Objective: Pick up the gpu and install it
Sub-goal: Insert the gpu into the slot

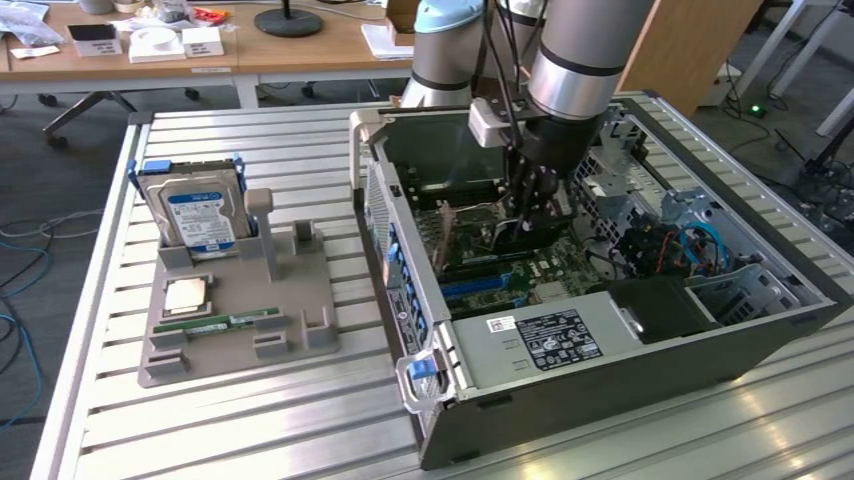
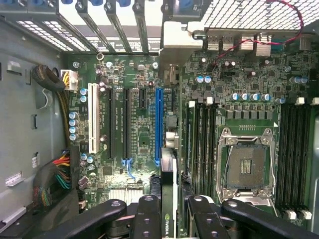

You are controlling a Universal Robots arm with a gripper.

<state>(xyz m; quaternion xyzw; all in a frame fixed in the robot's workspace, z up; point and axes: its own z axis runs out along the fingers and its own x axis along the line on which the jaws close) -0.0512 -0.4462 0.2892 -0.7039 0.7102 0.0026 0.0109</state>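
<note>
You have the slatted metal table [image 1: 240,420] carrying an open computer case [image 1: 627,355] on its side, with 1 grey parts stand [image 1: 234,330] well apart toward the exterior view's left (a hard drive [image 1: 200,215] stands upright in it). Inside the case the green motherboard [image 2: 139,134] faces up. The arm reaches down into the case and its gripper [image 1: 530,205] hangs close over the board. The jaws are narrow, closed on the gpu [image 2: 168,179], which sits edge-on between the 2 fingers [image 2: 148,214], lower edge toward the board. The relation that matters for you is that the card's long axis runs parallel to the long blue slot [image 2: 158,124]. By my judgement its edge lies just beside that slot's line, not squarely over it, and it is not yet seated.
</note>
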